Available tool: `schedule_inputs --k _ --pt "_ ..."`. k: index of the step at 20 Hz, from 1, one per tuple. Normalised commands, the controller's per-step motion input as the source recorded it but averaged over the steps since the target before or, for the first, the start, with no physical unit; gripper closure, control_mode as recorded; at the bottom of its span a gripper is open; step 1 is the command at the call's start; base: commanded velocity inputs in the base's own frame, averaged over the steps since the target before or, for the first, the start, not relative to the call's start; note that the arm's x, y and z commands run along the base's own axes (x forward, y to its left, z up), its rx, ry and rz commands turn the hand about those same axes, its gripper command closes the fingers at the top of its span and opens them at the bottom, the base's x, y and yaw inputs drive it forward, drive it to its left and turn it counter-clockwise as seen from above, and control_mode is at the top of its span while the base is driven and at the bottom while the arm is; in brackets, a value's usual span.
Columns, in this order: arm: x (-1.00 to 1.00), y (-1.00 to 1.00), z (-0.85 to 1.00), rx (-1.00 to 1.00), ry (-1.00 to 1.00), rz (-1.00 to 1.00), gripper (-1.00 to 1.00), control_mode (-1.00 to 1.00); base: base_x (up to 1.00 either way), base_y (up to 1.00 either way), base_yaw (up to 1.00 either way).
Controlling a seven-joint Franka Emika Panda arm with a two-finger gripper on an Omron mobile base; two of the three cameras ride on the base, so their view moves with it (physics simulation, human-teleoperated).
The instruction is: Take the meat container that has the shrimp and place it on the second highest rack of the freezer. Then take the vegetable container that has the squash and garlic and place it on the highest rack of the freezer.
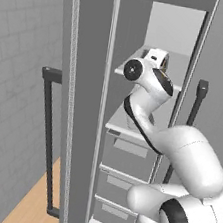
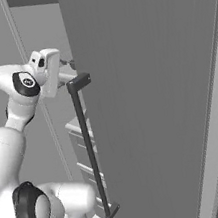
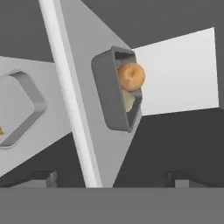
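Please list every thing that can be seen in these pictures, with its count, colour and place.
freezer: one, grey, door open, white inside.
highest rack: one, white, upper shelf.
second highest rack: one, white, shelf below it.
vegetable container: one, grey, on the highest rack.
squash: one, orange, in that container.
garlic: one, pale, beside the squash.
meat container: one, grey, on the second highest rack; a speck of orange inside.
drawers: three, grey-fronted, under the shelves.
bar handles: two, dark, vertical.
end effector: one, dark tips, open, before the racks.
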Motion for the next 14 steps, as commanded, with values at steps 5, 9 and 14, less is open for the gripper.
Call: schedule_inputs --k 5,9,14 --pt "-1.00 0.31 0.42 0.00 -0.16 0.00 -1.00 -1.00 0.00 0.00 0.00" --pt "-1.00 0.29 0.24 0.00 -0.12 0.00 -1.00 -1.00 0.00 0.00 0.00" --pt "-1.00 0.08 0.04 0.00 -0.09 0.00 -1.00 -1.00 0.00 0.00 0.00"
